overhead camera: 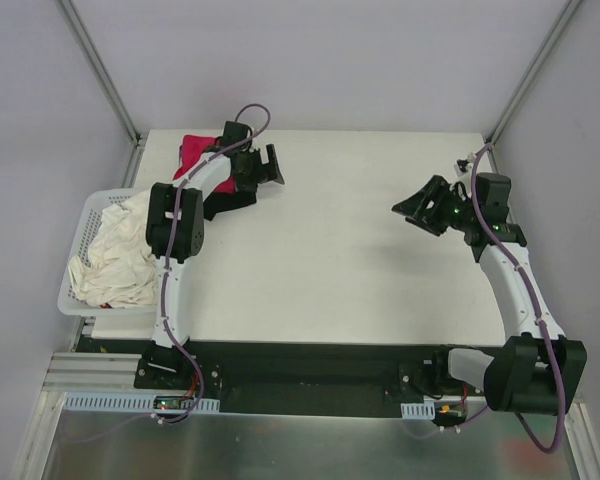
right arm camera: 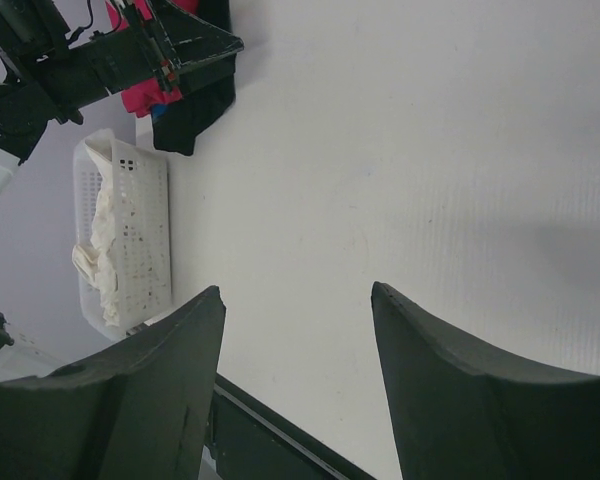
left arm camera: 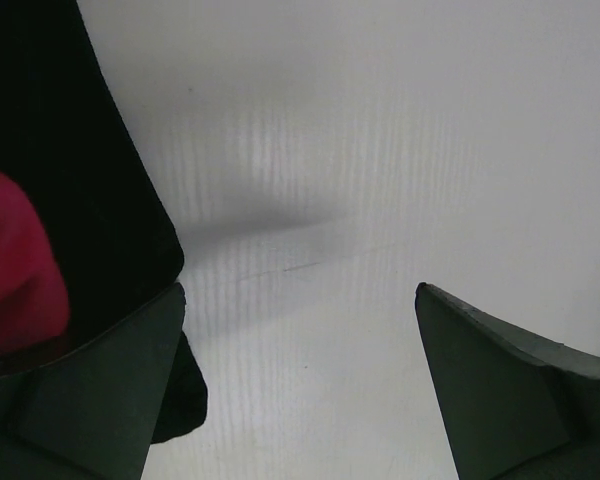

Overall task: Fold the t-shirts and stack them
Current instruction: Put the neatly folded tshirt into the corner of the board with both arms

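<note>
Visible are a magenta-red t-shirt [overhead camera: 192,148], a black t-shirt [overhead camera: 230,205] and a white basket [overhead camera: 81,232].

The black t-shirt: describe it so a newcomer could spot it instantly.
Find the white lattice basket at the left edge of the table. Just beyond it, near the far-left corner, two shirts lie together. The black t-shirt is the dark one nearer the table's middle; the magenta-red t-shirt sits behind it.

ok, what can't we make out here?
- Black t-shirt: top view, left arm covers most; print hidden.
- Red t-shirt: top view, same arm hides its near edge; fold state unclear.
- Left wrist view: both shirts cut off at left edge.
- Basket: white cloth hides whatever lies beneath.
</note>
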Controlling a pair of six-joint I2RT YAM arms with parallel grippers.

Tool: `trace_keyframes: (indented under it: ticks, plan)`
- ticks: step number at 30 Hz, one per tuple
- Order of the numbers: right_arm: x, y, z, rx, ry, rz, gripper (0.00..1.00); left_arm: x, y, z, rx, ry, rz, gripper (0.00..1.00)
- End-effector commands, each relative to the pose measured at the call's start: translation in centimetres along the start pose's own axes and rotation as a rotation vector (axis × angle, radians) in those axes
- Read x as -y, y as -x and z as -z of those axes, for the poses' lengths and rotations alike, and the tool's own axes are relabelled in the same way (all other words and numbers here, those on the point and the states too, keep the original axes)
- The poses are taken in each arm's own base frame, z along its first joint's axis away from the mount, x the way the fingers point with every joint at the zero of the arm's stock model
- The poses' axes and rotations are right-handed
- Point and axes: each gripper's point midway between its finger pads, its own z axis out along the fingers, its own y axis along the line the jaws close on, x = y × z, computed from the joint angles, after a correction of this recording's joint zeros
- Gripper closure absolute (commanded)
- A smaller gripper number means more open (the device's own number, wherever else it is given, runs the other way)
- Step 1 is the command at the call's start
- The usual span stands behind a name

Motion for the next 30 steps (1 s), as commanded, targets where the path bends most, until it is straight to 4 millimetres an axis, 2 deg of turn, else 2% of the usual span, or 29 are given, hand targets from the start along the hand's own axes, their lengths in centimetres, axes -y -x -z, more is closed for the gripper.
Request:
trace_keyframes:
  ticks: [1,3,8,16,19,23,26,28,30]
  plan:
    - [-1.3,1.4,1.2,0.035,0.017,0.052,0.36,-3.0,2.4,1.5,0.077,0.095,0.056,0.01]
    - [-1.1,1.4,1.2,0.033,0.011,0.052,0.36,-4.5,2.5,1.9,0.092,0.144,0.081,0.01]
    - [-1.0,1.4,1.0,0.026,0.012,0.045,0.36,-7.0,3.8,2.9,0.126,0.183,0.12,0.01]
    - [-1.1,1.4,1.3,0.03,0.012,0.049,0.36,-11.7,7.7,5.8,0.227,0.252,0.175,0.01]
    - [-1.2,1.5,1.4,0.029,0.014,0.05,0.36,-11.9,8.5,6.5,0.249,0.267,0.174,0.01]
    - [-1.4,1.6,1.4,0.03,0.017,0.051,0.36,-13.7,8.9,7.5,0.268,0.306,0.191,0.01]
    - [-1.4,1.5,1.5,0.029,0.021,0.048,0.36,-13.6,8.5,7.5,0.252,0.291,0.182,0.01]
    - [-1.4,1.5,1.5,0.029,0.021,0.048,0.35,-12.6,8.0,7.2,0.223,0.239,0.157,0.01]
    - [-1.2,1.5,1.3,0.028,0.022,0.046,0.35,-10.4,7.7,7.4,0.198,0.151,0.107,0.01]
